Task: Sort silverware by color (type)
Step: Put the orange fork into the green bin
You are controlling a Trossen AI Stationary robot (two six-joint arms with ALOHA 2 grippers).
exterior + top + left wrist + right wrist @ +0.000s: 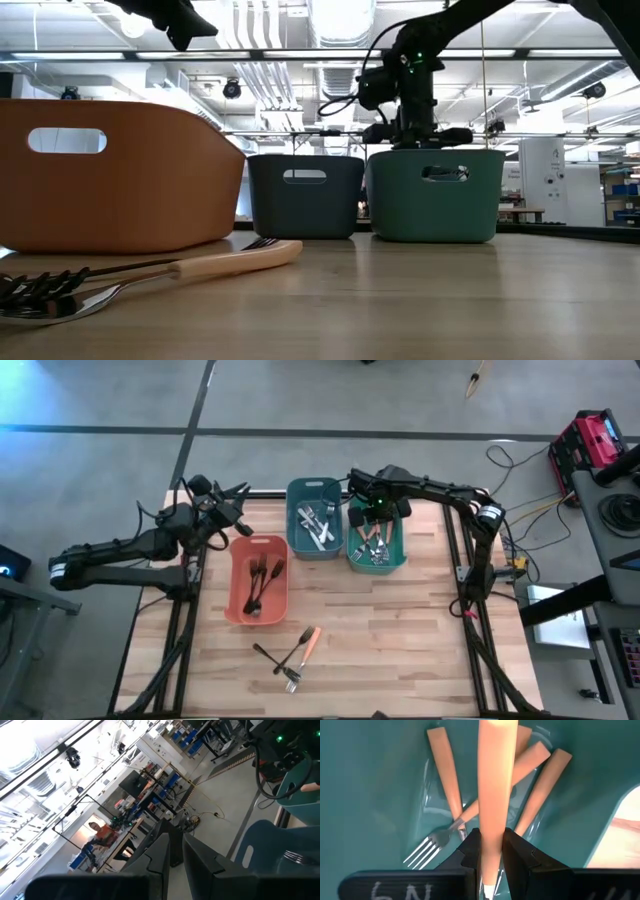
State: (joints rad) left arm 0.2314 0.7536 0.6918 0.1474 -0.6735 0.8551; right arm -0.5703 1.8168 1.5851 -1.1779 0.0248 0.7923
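Observation:
My right gripper (372,512) points down into the green bin (396,550), shut on an orange-handled utensil (495,780). Several orange-handled pieces, one a fork (427,851), lie on that bin's floor. The blue bin (300,538) holds shiny silver pieces (318,525). The salmon bin (240,600) holds dark forks (258,582). Two dark forks and an orange-handled fork lie crossed on the table near its front edge. My left gripper (240,525) hangs shut above the salmon bin's far end, holding nothing. My right gripper pinches the orange handle (495,837) between its two fingers (470,851), coming from above and pointing down. The handle runs on along the fingers, down into the green bin. Whether its lower end touches the bin floor, I cannot tell.
The three bins stand in a row across the table's far half, the salmon one nearer the left. Bare wood lies around the three loose utensils and along the right side (430,630). Cables and red equipment (585,445) sit on the floor beyond the table's right edge.

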